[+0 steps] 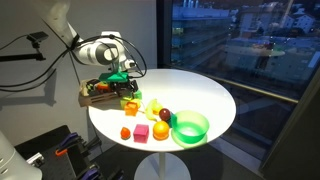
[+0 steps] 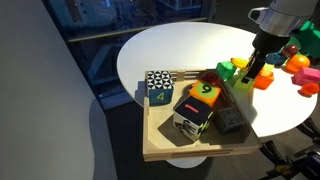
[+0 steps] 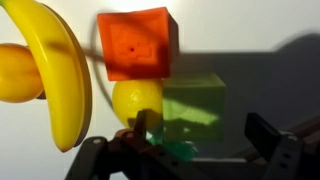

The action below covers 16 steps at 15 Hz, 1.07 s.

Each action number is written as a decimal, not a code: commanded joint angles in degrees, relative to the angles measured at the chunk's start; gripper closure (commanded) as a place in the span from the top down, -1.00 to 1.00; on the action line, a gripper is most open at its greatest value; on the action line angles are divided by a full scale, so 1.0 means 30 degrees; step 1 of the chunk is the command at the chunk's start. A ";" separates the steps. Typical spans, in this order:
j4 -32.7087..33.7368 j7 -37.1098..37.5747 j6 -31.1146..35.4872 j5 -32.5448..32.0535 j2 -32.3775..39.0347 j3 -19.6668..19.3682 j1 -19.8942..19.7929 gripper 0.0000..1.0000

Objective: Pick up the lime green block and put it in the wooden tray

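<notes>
The lime green block [image 3: 195, 105] lies on the white table, seen from above in the wrist view. It sits between my open gripper's [image 3: 200, 135] two dark fingers, nearer the left one, with a gap on each side. In both exterior views the gripper [image 1: 122, 82] [image 2: 262, 62] hangs low over the cluster of toys beside the wooden tray [image 2: 160, 150] [image 1: 88, 97]. The tray holds several printed number blocks [image 2: 195, 110].
An orange block [image 3: 138, 42], a yellow lemon [image 3: 135, 100] and a yellow banana [image 3: 60, 70] lie close to the lime block. Farther along the table are a green bowl [image 1: 190, 127], a pink block [image 1: 142, 132] and a dark red round fruit.
</notes>
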 commanded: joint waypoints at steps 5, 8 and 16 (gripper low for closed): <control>-0.0140 0.0469 0.0658 -0.0738 0.0334 -0.0012 0.0138 1.00; -0.0183 0.0556 0.0765 -0.0824 0.0403 -0.0011 0.0239 1.00; 0.0259 0.2248 0.0586 -0.1486 0.0530 -0.0235 0.0430 -0.33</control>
